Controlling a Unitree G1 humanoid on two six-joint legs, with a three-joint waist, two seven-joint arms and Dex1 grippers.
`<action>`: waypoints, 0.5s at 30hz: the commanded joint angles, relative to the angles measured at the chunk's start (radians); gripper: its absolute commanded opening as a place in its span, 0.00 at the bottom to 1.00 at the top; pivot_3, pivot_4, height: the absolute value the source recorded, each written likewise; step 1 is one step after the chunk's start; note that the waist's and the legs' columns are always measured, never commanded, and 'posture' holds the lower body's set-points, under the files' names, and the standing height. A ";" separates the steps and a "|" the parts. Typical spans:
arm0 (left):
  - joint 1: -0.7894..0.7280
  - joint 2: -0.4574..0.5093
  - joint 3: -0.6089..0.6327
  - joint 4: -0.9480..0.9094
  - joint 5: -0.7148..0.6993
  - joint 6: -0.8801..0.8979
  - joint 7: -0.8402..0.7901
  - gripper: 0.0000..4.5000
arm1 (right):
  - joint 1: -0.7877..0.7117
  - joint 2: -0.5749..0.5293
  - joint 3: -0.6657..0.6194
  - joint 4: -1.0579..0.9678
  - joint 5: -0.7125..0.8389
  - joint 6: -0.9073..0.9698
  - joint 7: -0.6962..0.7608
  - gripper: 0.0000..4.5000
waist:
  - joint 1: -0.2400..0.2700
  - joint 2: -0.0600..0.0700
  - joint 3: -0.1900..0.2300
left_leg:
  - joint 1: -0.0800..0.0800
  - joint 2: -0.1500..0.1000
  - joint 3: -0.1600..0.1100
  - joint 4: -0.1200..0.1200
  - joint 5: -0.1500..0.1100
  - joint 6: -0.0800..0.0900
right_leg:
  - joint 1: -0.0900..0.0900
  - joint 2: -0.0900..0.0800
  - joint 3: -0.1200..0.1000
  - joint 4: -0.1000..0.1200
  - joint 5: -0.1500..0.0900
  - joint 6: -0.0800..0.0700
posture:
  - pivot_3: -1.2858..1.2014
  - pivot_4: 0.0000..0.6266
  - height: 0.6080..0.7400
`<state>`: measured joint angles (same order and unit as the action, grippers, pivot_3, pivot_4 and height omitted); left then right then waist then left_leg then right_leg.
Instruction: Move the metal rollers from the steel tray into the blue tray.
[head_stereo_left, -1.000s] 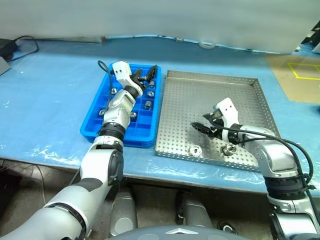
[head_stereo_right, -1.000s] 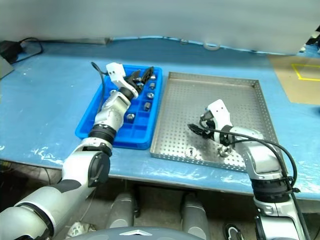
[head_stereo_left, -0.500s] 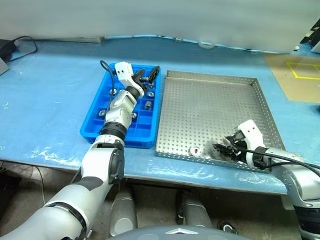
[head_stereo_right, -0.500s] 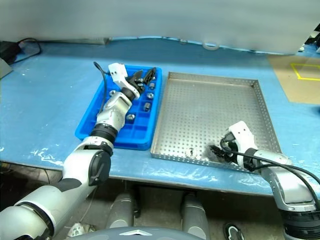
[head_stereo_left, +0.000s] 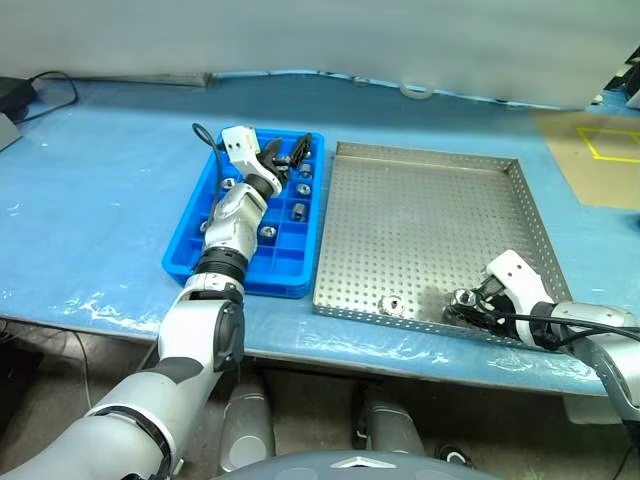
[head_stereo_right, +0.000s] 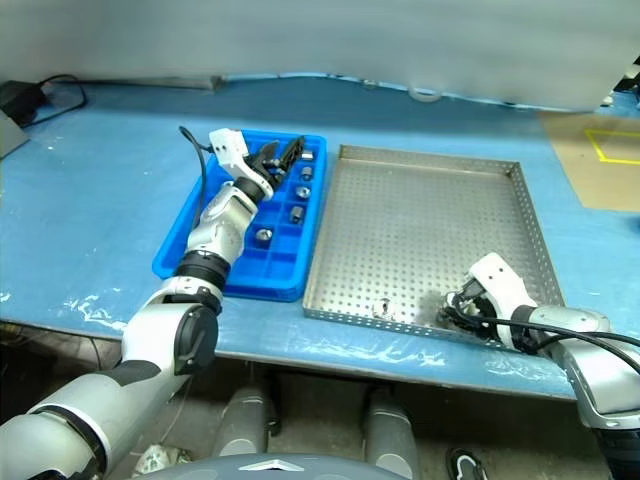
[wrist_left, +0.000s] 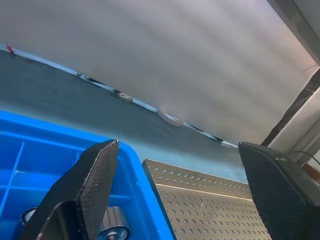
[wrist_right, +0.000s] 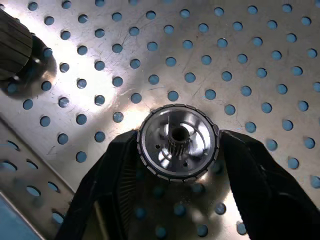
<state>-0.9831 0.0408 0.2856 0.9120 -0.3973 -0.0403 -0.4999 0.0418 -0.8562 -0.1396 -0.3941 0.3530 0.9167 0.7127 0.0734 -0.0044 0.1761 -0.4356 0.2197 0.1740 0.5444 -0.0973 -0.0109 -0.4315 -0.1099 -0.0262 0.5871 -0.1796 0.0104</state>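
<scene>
The steel tray (head_stereo_left: 425, 215) lies right of the blue tray (head_stereo_left: 186, 238). Near its front right corner my right gripper (head_stereo_left: 463, 304) is low on the perforated floor. Its fingers press both sides of an upright metal roller (wrist_right: 178, 141), which still rests on the floor. Another roller (head_stereo_left: 390, 302) sits by the front rim. Several rollers (head_stereo_left: 298, 210) lie in the blue tray's compartments. My left gripper (head_stereo_left: 292, 150) hovers open over that tray's far right corner, holding nothing.
Blue sheeting covers the table, whose front edge runs just below both trays. A black cable (head_stereo_left: 50, 85) lies at the far left and a white ring (head_stereo_left: 415, 90) at the back. A brown area with yellow tape (head_stereo_left: 600, 140) is at the far right.
My right gripper swung from the tray's middle to its front right corner, dropped onto a roller and narrowed its fingers around it. The left arm stayed put.
</scene>
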 joint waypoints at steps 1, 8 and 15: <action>0.005 0.016 0.004 -0.069 -0.002 -0.008 0.012 0.94 | -0.064 0.053 0.045 -0.014 0.059 -0.005 0.033 0.36 | -0.003 0.000 0.000 | 0.001 0.000 0.000 0.000 0.000 0.000 | 0.000 0.000 0.000 0.000 0.000 0.000 | 0.47 0.24 1.00; 0.091 0.072 0.038 -0.197 -0.013 0.014 0.088 0.94 | -0.374 0.301 0.021 0.058 0.247 0.010 0.042 0.36 | 0.002 0.002 -0.001 | -0.001 0.001 0.000 0.001 0.001 -0.001 | -0.004 0.000 -0.001 0.003 0.005 -0.008 | 0.53 0.24 1.00; 0.219 0.101 0.083 -0.377 -0.014 0.058 0.237 0.94 | -0.649 0.459 0.187 0.258 0.243 -0.052 0.109 0.36 | 0.051 0.002 -0.001 | -0.003 0.002 -0.001 0.000 0.001 -0.002 | -0.005 0.000 -0.003 0.004 0.006 -0.011 | 0.60 0.24 1.00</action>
<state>-0.7755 0.1297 0.3579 0.6017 -0.4112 0.0105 -0.2972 -0.5872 -0.4099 0.0004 -0.1834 0.6274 0.9113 0.8066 0.1240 -0.0023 0.1751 -0.4382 0.2224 0.1734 0.5444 -0.0963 -0.0126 -0.4367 -0.1097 -0.0297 0.5912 -0.1731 -0.0001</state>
